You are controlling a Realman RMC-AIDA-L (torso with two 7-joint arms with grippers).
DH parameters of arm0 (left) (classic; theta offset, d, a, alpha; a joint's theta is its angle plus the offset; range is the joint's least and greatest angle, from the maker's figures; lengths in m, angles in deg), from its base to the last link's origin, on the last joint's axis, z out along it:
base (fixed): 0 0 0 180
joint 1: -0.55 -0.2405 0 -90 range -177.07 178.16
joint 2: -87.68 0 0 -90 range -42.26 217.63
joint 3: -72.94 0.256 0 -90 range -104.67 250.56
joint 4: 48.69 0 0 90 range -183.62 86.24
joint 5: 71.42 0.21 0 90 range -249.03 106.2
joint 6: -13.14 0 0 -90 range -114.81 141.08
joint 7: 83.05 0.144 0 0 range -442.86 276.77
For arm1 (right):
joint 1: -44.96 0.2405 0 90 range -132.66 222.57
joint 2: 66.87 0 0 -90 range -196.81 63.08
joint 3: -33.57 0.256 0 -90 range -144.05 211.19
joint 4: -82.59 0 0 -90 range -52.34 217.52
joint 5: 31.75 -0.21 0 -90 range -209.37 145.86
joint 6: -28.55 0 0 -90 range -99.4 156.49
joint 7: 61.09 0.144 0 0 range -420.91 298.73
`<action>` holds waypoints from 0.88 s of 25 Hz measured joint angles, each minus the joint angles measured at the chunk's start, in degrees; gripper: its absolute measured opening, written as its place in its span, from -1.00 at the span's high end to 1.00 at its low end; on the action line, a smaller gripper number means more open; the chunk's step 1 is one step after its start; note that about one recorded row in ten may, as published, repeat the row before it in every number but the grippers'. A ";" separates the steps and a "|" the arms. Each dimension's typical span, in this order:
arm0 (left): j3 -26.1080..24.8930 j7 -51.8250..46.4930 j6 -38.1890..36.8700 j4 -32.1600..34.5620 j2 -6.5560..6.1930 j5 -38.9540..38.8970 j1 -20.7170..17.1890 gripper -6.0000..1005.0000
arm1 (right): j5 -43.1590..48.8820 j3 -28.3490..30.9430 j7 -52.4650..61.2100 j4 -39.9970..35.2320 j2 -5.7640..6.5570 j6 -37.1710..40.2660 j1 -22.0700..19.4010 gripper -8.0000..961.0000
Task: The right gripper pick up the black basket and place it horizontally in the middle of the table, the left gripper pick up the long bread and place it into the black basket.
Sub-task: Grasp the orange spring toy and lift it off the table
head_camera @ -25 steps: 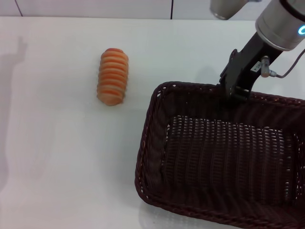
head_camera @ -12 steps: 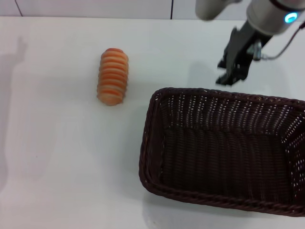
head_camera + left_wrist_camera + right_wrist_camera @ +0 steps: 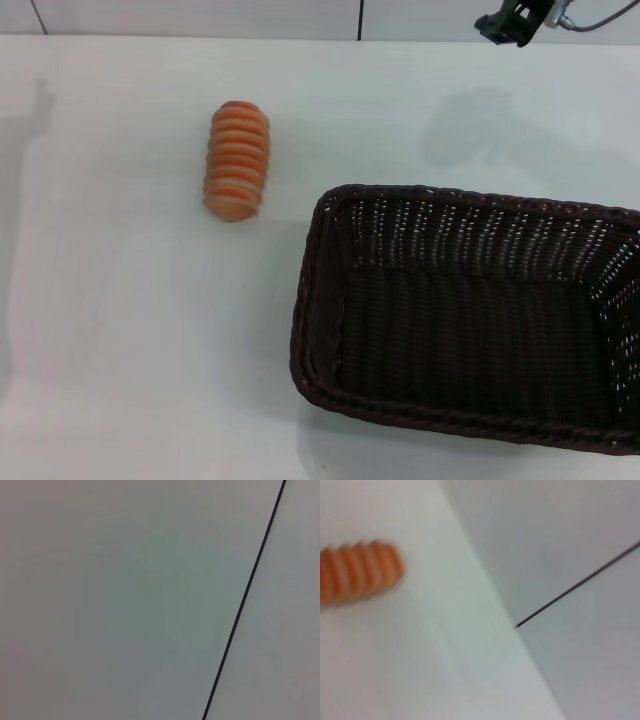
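The black basket (image 3: 470,310) stands upright on the white table (image 3: 120,330) at the front right, its long side running left to right, and it holds nothing. The long bread (image 3: 237,160) lies on the table to the basket's far left, apart from it. It also shows blurred in the right wrist view (image 3: 357,572). My right gripper (image 3: 510,25) is high at the top edge of the head view, well clear of the basket and holding nothing. My left gripper is out of view.
The basket's right end runs past the edge of the head view. A wall with a thin dark seam (image 3: 245,600) fills the left wrist view. The table's far edge (image 3: 300,38) meets the wall behind the bread.
My right gripper has let go of the basket's far rim and risen up and back. The basket has settled flat on the table. The bread has not moved.
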 joint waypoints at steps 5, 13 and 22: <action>0.73 -0.57 0.22 -0.63 -0.22 0.00 -0.38 -0.65 | 1.65 -4.77 4.52 8.12 -2.04 16.21 -13.49 0.22; 3.47 -3.16 0.64 -1.40 -2.56 0.01 -0.31 -0.65 | 3.96 -9.76 12.33 11.18 -2.07 38.81 -27.28 0.22; 5.99 -3.59 0.78 -2.46 -3.50 0.01 -0.54 -0.65 | 3.83 -18.78 16.15 6.80 -2.56 84.03 -47.30 0.22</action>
